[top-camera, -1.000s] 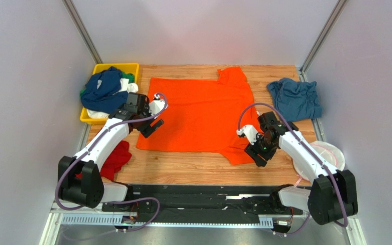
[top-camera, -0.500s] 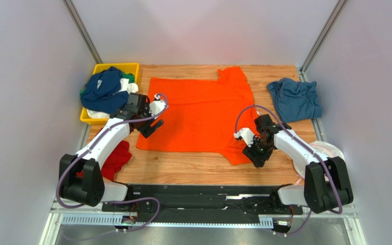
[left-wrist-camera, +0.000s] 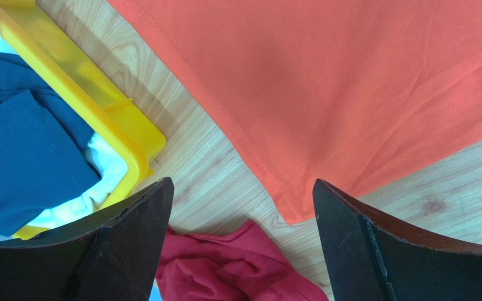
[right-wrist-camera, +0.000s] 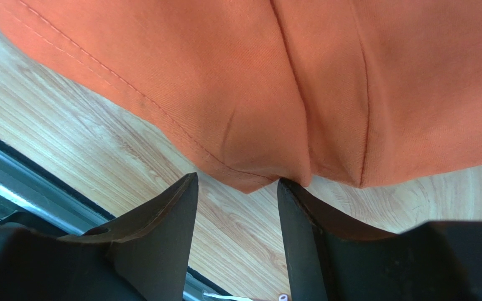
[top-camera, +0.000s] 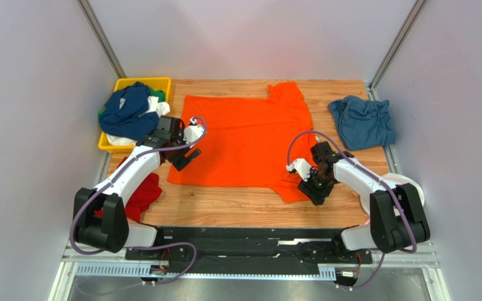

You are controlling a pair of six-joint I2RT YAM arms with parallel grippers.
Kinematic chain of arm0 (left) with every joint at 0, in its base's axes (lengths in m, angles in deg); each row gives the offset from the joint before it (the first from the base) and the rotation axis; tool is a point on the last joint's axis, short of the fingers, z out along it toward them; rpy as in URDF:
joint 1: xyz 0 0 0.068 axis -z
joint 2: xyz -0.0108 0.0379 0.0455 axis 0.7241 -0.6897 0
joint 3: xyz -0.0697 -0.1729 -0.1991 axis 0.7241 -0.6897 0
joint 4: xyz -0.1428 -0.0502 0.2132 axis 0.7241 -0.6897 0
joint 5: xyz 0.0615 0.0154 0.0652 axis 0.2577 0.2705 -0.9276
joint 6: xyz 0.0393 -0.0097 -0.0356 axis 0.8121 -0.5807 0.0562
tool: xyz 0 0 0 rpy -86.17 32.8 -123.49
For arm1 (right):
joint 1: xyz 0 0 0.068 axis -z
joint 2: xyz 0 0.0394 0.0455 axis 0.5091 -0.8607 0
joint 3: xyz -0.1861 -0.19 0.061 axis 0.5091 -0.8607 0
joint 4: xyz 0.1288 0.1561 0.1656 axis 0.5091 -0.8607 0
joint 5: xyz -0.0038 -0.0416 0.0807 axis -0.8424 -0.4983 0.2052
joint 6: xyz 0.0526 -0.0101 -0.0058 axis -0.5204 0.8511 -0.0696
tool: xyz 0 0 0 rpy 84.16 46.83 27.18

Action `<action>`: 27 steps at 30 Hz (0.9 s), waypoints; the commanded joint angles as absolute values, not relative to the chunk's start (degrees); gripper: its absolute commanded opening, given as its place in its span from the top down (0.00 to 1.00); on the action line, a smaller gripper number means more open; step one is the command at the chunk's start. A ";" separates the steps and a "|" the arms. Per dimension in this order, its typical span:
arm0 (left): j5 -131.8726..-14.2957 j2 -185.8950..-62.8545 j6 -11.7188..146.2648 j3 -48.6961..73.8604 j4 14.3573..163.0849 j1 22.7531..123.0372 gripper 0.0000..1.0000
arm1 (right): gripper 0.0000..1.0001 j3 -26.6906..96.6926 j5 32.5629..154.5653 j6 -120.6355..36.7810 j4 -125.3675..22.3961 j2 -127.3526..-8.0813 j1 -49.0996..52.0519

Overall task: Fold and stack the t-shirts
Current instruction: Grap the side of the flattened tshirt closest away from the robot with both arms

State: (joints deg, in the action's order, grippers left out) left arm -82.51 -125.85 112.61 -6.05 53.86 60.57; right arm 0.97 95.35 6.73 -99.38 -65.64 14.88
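A bright orange t-shirt (top-camera: 243,138) lies spread flat on the wooden table. My left gripper (top-camera: 185,157) hovers open over its near-left hem corner (left-wrist-camera: 290,213), with only wood and cloth showing between the wide fingers (left-wrist-camera: 242,183). My right gripper (top-camera: 312,188) is low at the near-right sleeve. Its jaws (right-wrist-camera: 237,180) stand partly open, and the sleeve's pointed corner (right-wrist-camera: 249,185) sits just at the tips, not pinched. A steel-blue t-shirt (top-camera: 362,121) lies crumpled at the back right. A red t-shirt (top-camera: 144,193) (left-wrist-camera: 237,263) is bunched at the near left.
A yellow tray (top-camera: 155,81) (left-wrist-camera: 99,106) at the back left holds a navy shirt (top-camera: 127,110), with white and green cloth under it. A round white-and-pink disc (top-camera: 406,188) sits at the right edge. The table's front edge runs just below my right fingers.
My right gripper has lowered onto the near-right sleeve corner and its jaws have narrowed. The left gripper has barely moved and stays open.
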 commanded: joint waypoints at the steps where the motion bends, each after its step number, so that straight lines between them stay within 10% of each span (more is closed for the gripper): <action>1: -82.84 -126.05 113.39 -6.41 55.68 60.72 0.09 | 0.47 0.15 93.48 8.39 -96.68 -65.65 14.69; 12: -82.84 -126.14 113.04 -6.68 55.68 60.72 0.09 | 0.58 0.59 93.74 7.69 -95.54 -66.70 14.87; 22: -83.89 -125.26 113.74 -7.29 55.33 60.72 0.10 | 1.00 0.59 93.66 6.81 -94.75 -67.41 14.87; 27: -82.76 -121.92 115.06 -8.17 53.57 60.72 0.10 | 1.00 0.85 93.04 6.72 -96.32 -65.65 14.87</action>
